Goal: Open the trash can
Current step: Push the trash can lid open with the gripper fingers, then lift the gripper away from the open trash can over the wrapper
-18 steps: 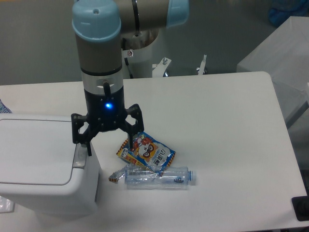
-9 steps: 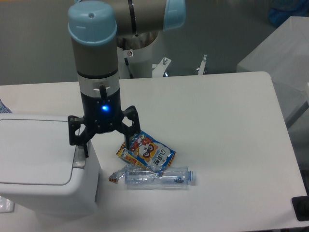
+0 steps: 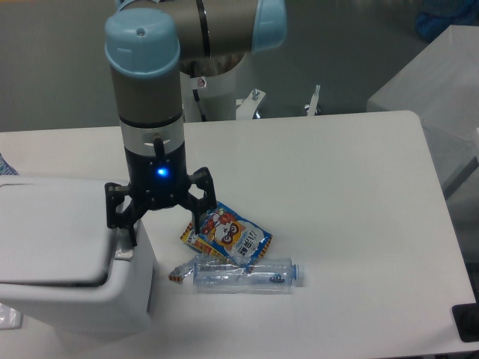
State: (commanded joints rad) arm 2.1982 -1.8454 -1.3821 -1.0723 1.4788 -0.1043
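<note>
1. We note a white table with rounded corners, set before a grey wall; a grey box-like surface stands at the far right beyond the table edge.
2. The trash can, a boxy white bin, sits at the left front of the table, partly cut off by the left edge of the view.
3. Its flat lid appears tilted: a dark gap shows under the front edge, so we judge it slightly raised rather than flush.
4. The arm hangs upright over the bin's right rim, with a blue light lit on the wrist.
5. The gripper has its two black fingers spread wide and holds nothing. The finger on the left of the view points down at the grey tab on the bin's right edge; we cannot tell whether it touches. The other finger hangs over the table just beside the snack packet.
6. A colourful snack packet lies just right of the bin.
7. A clear plastic bottle lies on its side directly in front of the packet, touching or overlapping it.
</note>
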